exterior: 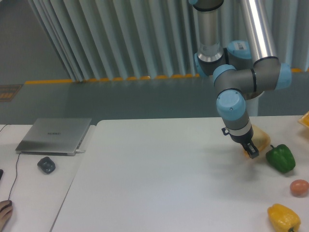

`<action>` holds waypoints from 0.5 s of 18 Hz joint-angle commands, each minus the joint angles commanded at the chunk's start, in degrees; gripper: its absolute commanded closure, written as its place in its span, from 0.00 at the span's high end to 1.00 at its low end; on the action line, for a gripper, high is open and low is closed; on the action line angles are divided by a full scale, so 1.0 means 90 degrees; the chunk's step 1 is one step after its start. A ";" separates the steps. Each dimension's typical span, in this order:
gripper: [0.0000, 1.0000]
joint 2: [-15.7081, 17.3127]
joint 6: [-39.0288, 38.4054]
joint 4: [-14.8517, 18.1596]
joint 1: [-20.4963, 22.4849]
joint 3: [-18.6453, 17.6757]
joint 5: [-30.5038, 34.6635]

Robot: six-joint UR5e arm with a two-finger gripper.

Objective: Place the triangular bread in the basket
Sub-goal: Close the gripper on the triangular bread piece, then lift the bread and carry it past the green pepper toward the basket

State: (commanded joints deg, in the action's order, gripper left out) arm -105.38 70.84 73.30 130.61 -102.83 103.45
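Note:
The triangular bread is a pale tan-yellow wedge held above the white table at the right, just left of the green pepper. My gripper is at the bread's near left side, its dark fingers against the wedge. The fingers look closed around the bread's edge, but the grip itself is partly hidden by the wrist. The basket is mostly out of view; only an orange-yellow corner shows at the right edge, and I cannot tell what it is.
A small orange-brown ball and a glossy yellow bell pepper lie at the front right. A closed laptop and a dark mouse sit on the left desk. The table's left edge runs diagonally.

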 joint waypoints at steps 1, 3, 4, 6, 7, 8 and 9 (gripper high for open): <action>0.09 0.0019 0.0000 0.0000 0.0000 0.0010 0.0000; 0.00 0.0049 0.0010 0.0010 0.0029 0.0078 -0.0029; 0.00 0.0078 0.0010 0.0000 0.0049 0.0097 -0.0058; 0.00 0.0088 0.0010 0.0058 0.0068 0.0243 -0.0068; 0.00 0.0098 0.0010 0.0088 0.0068 0.0331 -0.0117; 0.00 0.0136 0.0000 0.0088 0.0068 0.0380 -0.0224; 0.00 0.0185 0.0000 0.0088 0.0088 0.0410 -0.0331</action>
State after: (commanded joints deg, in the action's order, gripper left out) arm -103.72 70.84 74.09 131.39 -99.14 100.47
